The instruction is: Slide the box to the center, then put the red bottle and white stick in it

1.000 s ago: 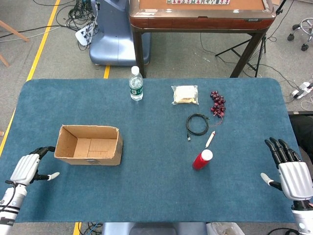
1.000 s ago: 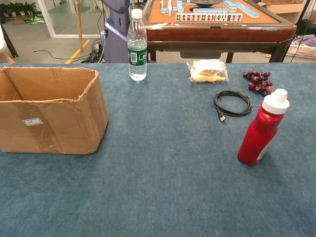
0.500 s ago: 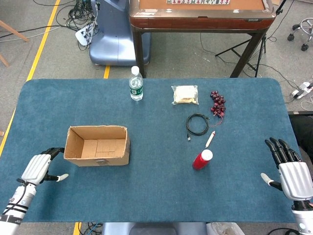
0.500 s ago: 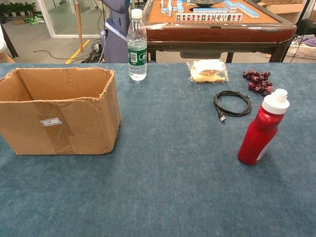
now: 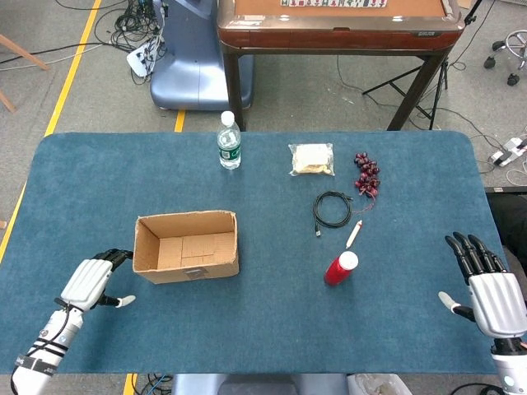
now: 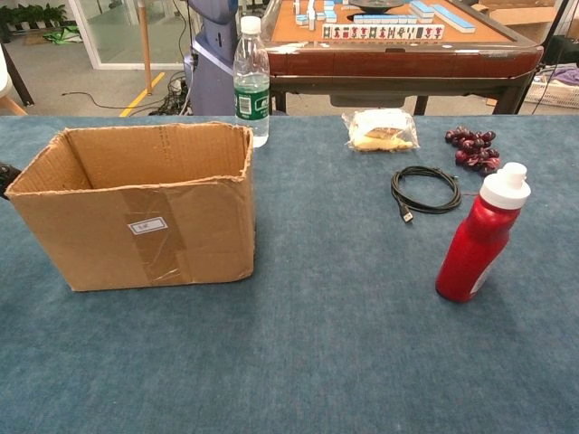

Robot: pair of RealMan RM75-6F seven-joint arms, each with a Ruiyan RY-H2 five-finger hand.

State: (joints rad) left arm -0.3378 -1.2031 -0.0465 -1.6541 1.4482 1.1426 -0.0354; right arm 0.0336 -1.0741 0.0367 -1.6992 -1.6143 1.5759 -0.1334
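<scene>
An open cardboard box (image 5: 187, 246) (image 6: 145, 203) stands on the blue table left of the middle. My left hand (image 5: 90, 282) lies just left of it, fingertips against its left wall, holding nothing. The red bottle (image 5: 340, 268) (image 6: 479, 234) with a white cap stands upright right of the middle. The white stick (image 5: 354, 234) lies just beyond the bottle in the head view; the chest view does not show it. My right hand (image 5: 486, 288) is held above the table near its right edge, fingers spread and empty.
At the back of the blue table (image 5: 263, 329) stand a clear water bottle (image 5: 229, 141), a wrapped snack (image 5: 311, 159), dark red grapes (image 5: 367, 173) and a coiled black cable (image 5: 332, 209). A wooden game table (image 5: 338, 25) stands behind.
The box has slid right toward the middle, pushed by my left hand, which followed it. The right hand, bottle and stick have not moved.
</scene>
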